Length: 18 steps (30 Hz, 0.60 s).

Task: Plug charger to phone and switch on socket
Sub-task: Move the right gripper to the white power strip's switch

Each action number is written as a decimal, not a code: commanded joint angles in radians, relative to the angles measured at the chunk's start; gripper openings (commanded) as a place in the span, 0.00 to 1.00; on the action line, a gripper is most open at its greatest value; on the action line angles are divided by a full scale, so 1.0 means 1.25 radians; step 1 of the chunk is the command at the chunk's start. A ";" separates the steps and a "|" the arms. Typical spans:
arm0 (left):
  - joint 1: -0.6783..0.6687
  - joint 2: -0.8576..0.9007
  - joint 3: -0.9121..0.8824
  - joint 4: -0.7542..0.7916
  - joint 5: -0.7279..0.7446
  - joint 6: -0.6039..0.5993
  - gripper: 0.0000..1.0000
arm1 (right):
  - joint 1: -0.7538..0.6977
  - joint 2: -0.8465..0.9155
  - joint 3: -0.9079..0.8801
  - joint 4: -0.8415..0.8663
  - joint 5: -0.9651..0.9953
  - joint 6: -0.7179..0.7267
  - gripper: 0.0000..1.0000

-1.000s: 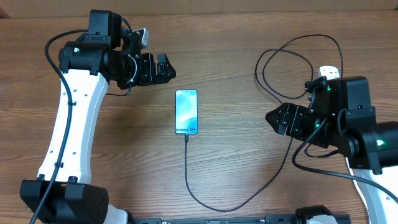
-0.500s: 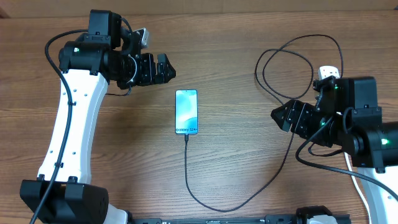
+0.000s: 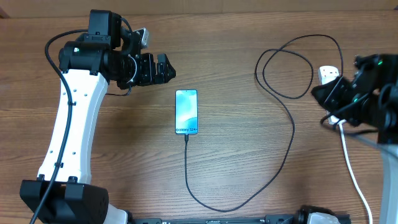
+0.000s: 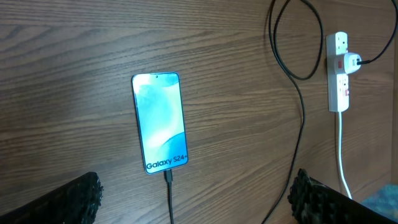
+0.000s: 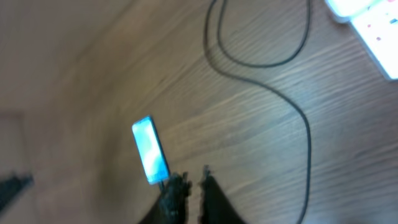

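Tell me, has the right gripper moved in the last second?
Yes. In the overhead view, the right gripper has swung right and slightly up, away from the phone and toward the socket.

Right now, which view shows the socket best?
Left wrist: the whole socket shows sharp, with a plug in it and its white cord. Overhead shows only its top end and a bit of its bottom end. Right wrist catches a blurred corner piece.

Lit phone point(image 3: 186, 112), screen up, black charger point(image 3: 186, 162) in its bottom port, other end in white socket point(image 4: 337, 87)
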 commanded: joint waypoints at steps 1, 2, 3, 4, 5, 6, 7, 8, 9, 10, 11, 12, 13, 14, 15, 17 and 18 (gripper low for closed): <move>0.002 0.005 0.004 -0.002 -0.006 -0.002 1.00 | -0.067 0.053 0.022 0.012 -0.045 -0.055 0.04; 0.002 0.005 0.004 -0.002 -0.006 -0.002 1.00 | -0.089 0.069 0.022 0.018 -0.059 -0.065 0.04; 0.002 0.005 0.004 -0.002 -0.006 -0.002 1.00 | -0.111 0.085 0.022 0.026 -0.072 -0.069 0.04; 0.002 0.005 0.004 -0.002 -0.006 -0.002 1.00 | -0.134 0.099 0.022 0.036 -0.087 -0.069 0.04; 0.002 0.005 0.004 -0.002 -0.006 -0.002 1.00 | -0.162 0.116 0.022 0.049 -0.109 -0.069 0.04; 0.002 0.005 0.004 -0.002 -0.006 -0.002 1.00 | -0.182 0.127 0.022 0.060 -0.125 -0.066 0.04; 0.002 0.005 0.004 -0.002 -0.006 -0.002 1.00 | -0.208 0.139 0.022 0.076 -0.140 -0.052 0.04; 0.002 0.005 0.004 -0.002 -0.006 -0.002 1.00 | -0.234 0.149 0.022 0.093 -0.153 -0.024 0.04; 0.002 0.005 0.004 -0.002 -0.006 -0.002 1.00 | -0.257 0.158 0.022 0.110 -0.165 0.001 0.04; 0.002 0.005 0.004 -0.002 -0.006 -0.002 0.99 | -0.299 0.171 0.022 0.144 -0.192 0.038 0.04; 0.002 0.004 0.004 -0.002 -0.006 -0.002 1.00 | -0.319 0.178 0.022 0.159 -0.202 0.050 0.04; 0.002 0.005 0.004 -0.002 -0.006 -0.002 1.00 | -0.340 0.184 0.022 0.173 -0.207 0.063 0.04; 0.002 0.005 0.004 -0.002 -0.006 -0.002 1.00 | -0.356 0.191 0.022 0.183 -0.207 0.074 0.04; 0.002 0.005 0.004 -0.002 -0.006 -0.002 1.00 | -0.377 0.199 0.021 0.195 -0.207 0.079 0.04; 0.002 0.005 0.004 -0.002 -0.006 -0.002 1.00 | -0.392 0.207 0.021 0.204 -0.206 0.081 0.04; 0.002 0.005 0.004 -0.002 -0.006 -0.002 1.00 | -0.418 0.224 0.021 0.213 -0.206 0.082 0.04; 0.002 0.005 0.004 -0.002 -0.006 -0.002 1.00 | -0.430 0.234 0.021 0.215 -0.206 0.082 0.04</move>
